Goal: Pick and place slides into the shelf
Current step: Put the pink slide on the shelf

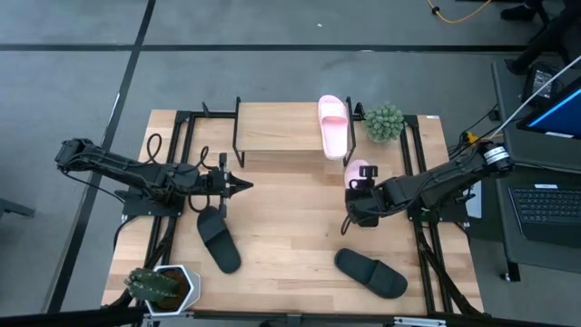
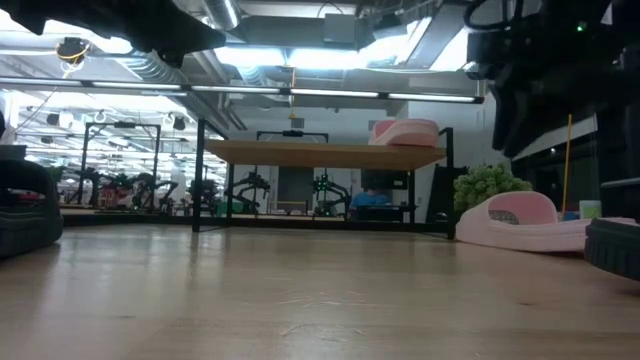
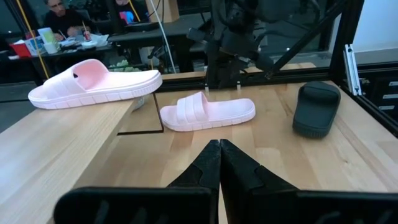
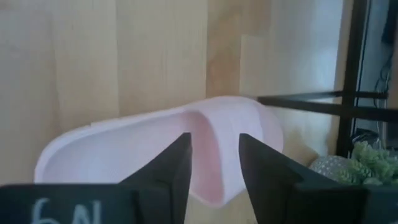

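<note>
Progress: 1 of 4 slides placed. One pink slide [image 1: 333, 126] sits on the shelf [image 1: 277, 127], at the top board's right end, lying across the board's depth. Rest of the board is bare.

Second pink slide [image 1: 356, 173] lies on the tabletop [image 1: 290, 227] just in front of the shelf's right end. Right gripper [image 1: 356, 191] hangs directly over it; in the right wrist view the fingers [image 4: 173, 165] are parted and straddle the slide's strap [image 4: 205, 134]. No grasp yet as far as I can tell; the slide looks flat on the wood in the low view. My read: this is the pick in hand.

Both black slides untouched: one [image 1: 219, 239] near the left front, close to a potted cactus [image 1: 159, 285]; the other [image 1: 370, 272] at the right front.

Left gripper [image 1: 243, 186] waits mid-table in front of the shelf's left end, fingers pressed together, holding nothing.

A small green plant [image 1: 384, 122] stands beside the shelf's right end, close to the placed slide, so lateral room on that side is tight.

Remaining: grasp and place this pink one, then both black ones.
</note>
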You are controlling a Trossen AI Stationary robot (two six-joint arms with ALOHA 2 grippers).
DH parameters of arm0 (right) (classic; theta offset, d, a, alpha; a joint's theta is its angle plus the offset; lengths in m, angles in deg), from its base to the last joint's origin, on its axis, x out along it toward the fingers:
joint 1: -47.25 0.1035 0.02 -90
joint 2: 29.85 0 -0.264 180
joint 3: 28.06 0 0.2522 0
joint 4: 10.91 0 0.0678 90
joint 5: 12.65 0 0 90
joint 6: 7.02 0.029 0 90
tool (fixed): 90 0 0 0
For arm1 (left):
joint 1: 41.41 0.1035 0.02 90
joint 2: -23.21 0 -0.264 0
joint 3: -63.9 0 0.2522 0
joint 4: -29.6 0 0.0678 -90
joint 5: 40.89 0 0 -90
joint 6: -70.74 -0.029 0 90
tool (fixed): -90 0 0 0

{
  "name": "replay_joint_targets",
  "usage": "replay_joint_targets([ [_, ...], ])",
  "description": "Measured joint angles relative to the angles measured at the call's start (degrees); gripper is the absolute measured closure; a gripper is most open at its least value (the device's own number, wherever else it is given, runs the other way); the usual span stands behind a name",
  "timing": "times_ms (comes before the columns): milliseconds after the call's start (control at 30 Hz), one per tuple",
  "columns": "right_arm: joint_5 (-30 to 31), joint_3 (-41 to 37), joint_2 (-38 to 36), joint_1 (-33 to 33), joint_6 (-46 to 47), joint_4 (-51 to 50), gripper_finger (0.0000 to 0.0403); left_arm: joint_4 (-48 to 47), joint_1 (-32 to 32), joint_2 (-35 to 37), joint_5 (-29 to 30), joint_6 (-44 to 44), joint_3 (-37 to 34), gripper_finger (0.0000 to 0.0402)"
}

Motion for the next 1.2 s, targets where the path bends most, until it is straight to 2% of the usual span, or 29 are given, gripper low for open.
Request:
replay_joint_targets([
  [667,1.0,0.0,11.2,-1.5,7.1,-3.4,0.028,0.0,0.0,0.0,0.0,0.1,0.0,0.0401],
  [1200,1.8,0.0,13.7,-5.1,7.3,-2.2,0.028,0.0,0.0,0.0,0.0,0.0,0.0,0.0401],
])
